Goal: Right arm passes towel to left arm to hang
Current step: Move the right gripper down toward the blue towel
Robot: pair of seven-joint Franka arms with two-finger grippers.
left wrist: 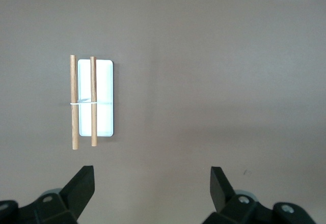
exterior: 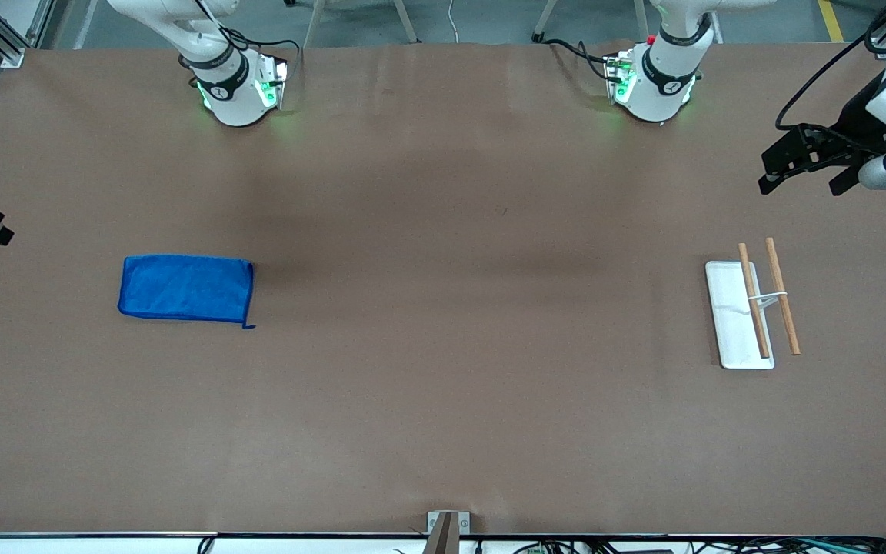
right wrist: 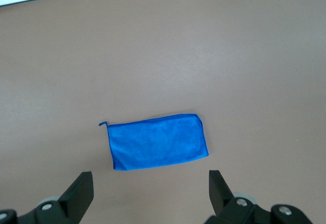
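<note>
1. The towel (exterior: pixel 185 288) lay flat, untouched, toward my right arm's end of the table; its loop sat at 5 o'clock.
2. My right gripper (right wrist: pixel 147 193) hung spread above it.
3. My left gripper (left wrist: pixel 152 188) waited spread near the rack (exterior: pixel 751 308).
4. Nothing had begun; I judged the right must descend and pinch an edge.

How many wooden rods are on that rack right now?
2. One wooden rod lies over the white tray; the other rod is beside it, toward the left arm's end of the table. None looks hidden.
</note>
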